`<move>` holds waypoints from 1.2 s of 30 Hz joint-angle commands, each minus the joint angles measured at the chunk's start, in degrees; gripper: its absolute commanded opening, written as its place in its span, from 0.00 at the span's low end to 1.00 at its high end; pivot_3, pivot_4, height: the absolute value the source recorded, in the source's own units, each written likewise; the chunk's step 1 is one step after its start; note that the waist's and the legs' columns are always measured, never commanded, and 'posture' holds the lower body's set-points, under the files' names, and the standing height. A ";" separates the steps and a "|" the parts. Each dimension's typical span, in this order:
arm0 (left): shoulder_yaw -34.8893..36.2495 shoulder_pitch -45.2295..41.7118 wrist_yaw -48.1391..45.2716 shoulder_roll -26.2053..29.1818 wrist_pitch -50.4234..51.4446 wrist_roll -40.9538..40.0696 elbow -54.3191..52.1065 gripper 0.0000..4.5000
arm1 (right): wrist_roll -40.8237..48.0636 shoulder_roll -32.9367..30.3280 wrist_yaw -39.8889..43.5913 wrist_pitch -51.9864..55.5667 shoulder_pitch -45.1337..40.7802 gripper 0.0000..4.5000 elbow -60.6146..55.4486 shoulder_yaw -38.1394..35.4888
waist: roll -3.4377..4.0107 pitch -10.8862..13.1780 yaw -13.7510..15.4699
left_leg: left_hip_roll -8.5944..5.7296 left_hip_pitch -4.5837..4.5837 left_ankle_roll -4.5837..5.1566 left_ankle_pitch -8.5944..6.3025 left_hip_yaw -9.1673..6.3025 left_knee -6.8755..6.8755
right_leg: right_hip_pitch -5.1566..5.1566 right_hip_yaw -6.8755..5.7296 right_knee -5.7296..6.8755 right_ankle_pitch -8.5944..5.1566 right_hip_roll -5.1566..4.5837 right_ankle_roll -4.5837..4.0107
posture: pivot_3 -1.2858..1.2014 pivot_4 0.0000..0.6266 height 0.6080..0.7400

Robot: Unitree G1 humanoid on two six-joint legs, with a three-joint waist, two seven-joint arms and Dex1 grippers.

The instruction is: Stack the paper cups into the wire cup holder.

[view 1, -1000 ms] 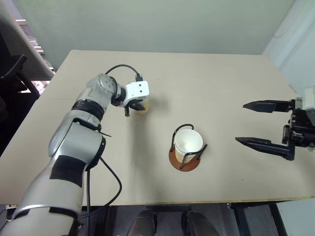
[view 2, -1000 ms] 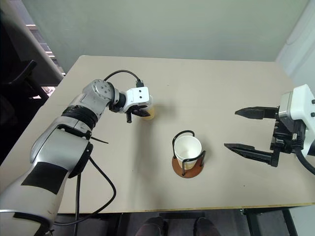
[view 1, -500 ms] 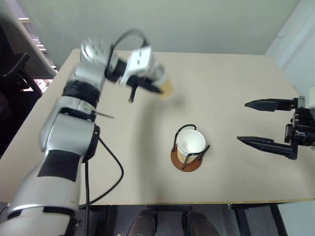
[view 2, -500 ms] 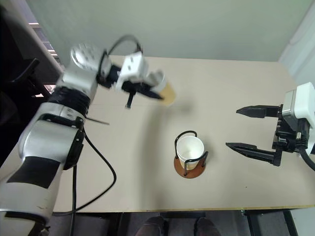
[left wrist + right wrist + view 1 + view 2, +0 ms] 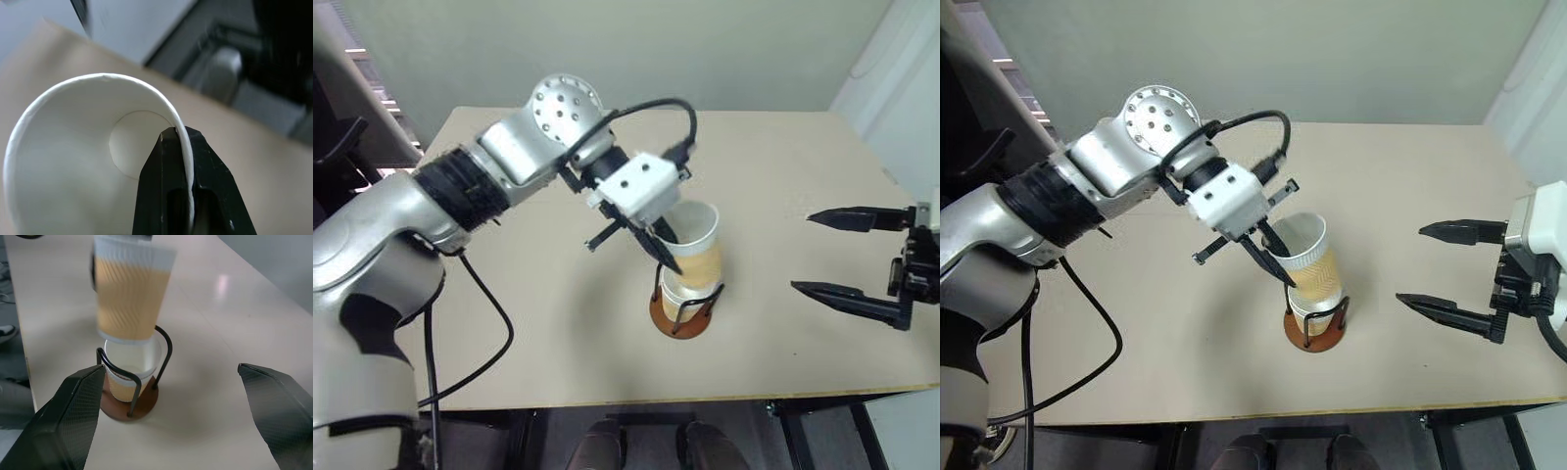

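You've got one paper cup [image 5: 677,294] already seated in the wire cup holder [image 5: 680,315], which sits near the front-middle of the table [image 5: 783,176]. Your left gripper [image 5: 658,235] is pinched shut on the rim of a second paper cup [image 5: 697,247], one finger inside the wall & one outside; the left wrist view shows that clamp plainly. The held cup hangs right above the holder, a bit tilted, its base just over the seated cup's mouth w/ a small gap visible from the right wrist view, so not nested yet. Your right gripper [image 5: 850,255] hovers off to the right of the holder, jaws spread wide, nothing btwn them, well apart from the cups. Progress, as I judge it: one in, second abt to go in. What's left for this cup looks like squaring it upright over the wire loops, lowering it into the seated cup, then letting go. A third cup, if there is one, isn't something I can place from here. Watch the tilt: the base could catch a wire loop on the way down.
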 commanded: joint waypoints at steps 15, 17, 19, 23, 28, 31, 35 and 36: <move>-7.15 -4.28 -2.27 -3.43 -11.43 -0.19 5.06 0.05 | 1.87 0.76 -3.40 1.77 3.45 1.00 -4.30 -6.62 | 0.02 0.00 0.03 | 0.03 -0.46 -0.37 0.13 0.01 -0.14 | -0.29 -0.04 -0.33 -0.07 0.03 -0.03 | 0.52 0.24 1.00; -7.67 -4.29 -2.27 -3.71 -12.47 0.77 5.78 0.15 | 1.89 0.71 -3.55 1.77 3.44 1.00 -4.30 -6.60 | 0.01 0.00 0.04 | 0.04 -0.46 -0.37 0.13 0.00 -0.16 | -0.29 -0.04 -0.36 -0.07 0.03 -0.03 | 0.52 0.24 1.00; -7.86 -4.09 -2.27 -3.84 -13.33 1.36 6.10 0.30 | 2.00 0.59 -3.71 1.77 3.37 1.00 -4.30 -6.60 | 0.02 0.00 0.04 | 0.05 -0.46 -0.37 0.12 0.00 -0.16 | -0.29 -0.04 -0.36 -0.07 0.03 -0.03 | 0.52 0.24 1.00; -7.05 -3.32 -2.27 -4.11 -12.87 1.04 5.75 0.64 | 2.03 0.55 -3.69 1.69 3.44 1.00 -4.30 -6.81 | 0.01 0.00 0.06 | 0.05 -0.47 -0.37 0.12 0.00 -0.15 | -0.29 -0.05 -0.36 -0.07 0.03 -0.03 | 0.52 0.24 1.00; -2.69 -1.47 -2.27 -5.21 -9.82 0.53 6.75 0.99 | 1.97 0.96 -3.65 1.05 3.41 1.00 -4.11 -6.06 | 0.01 0.00 0.06 | 0.05 -0.47 -0.36 0.12 0.00 -0.15 | -0.29 -0.05 -0.36 -0.07 0.03 -0.03 | 0.52 0.24 1.00; 3.59 0.68 -2.27 -5.72 -5.77 0.49 8.55 0.99 | 1.19 1.09 -3.66 -0.49 2.40 1.00 -3.13 -2.60 | 0.02 0.00 -0.02 | 0.05 -0.47 -0.37 0.12 0.00 -0.15 | -0.29 -0.06 -0.35 -0.07 0.04 -0.03 | 0.52 0.24 1.00; 18.83 6.96 -1.83 -4.76 7.22 -0.56 12.67 0.99 | -9.89 0.46 -1.21 -8.23 4.36 1.00 0.81 7.55 | 0.06 -0.03 -0.22 | 0.06 -0.45 -0.39 0.14 0.02 -0.12 | -0.30 -0.07 -0.30 -0.07 0.06 -0.02 | 0.52 0.24 1.00; 22.74 8.58 -1.62 -4.62 10.90 -1.06 13.17 0.99 | -12.50 0.41 -0.54 -10.31 5.00 1.00 1.83 9.28 | 0.06 -0.03 -0.26 | 0.07 -0.43 -0.40 0.14 0.03 -0.11 | -0.30 -0.08 -0.26 -0.07 0.07 -0.02 | 0.52 0.24 1.00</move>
